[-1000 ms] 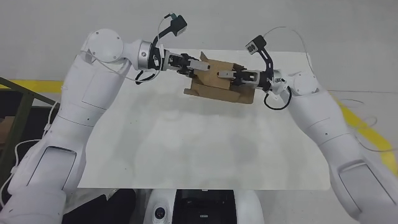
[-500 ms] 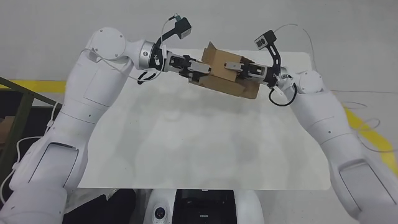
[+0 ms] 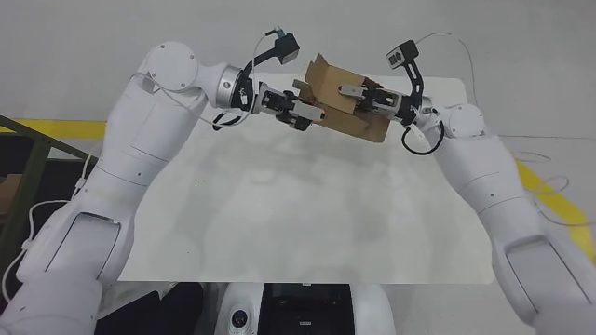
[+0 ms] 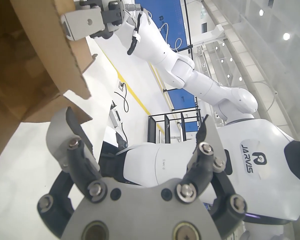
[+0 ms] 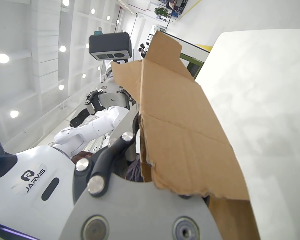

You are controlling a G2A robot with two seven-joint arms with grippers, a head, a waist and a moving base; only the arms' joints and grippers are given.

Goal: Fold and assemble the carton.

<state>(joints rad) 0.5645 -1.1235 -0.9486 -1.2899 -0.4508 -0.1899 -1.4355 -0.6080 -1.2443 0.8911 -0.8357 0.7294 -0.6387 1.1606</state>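
You have the carton [image 3: 328, 78] up over the far edge of the table [image 3: 279, 205], long axis left to right: right gripper [image 3: 357, 99] clamped on its right wall, left gripper [image 4: 135, 116] spread apart just beside its left flap.

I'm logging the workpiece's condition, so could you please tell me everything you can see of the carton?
The carton is plain brown corrugated cardboard, partly opened, with creased panels, ragged edges and loose flaps, one flap sticking up. It is tilted above the far side of the white table. The right gripper clamps one edge; the left gripper is open, one finger at a flap corner.
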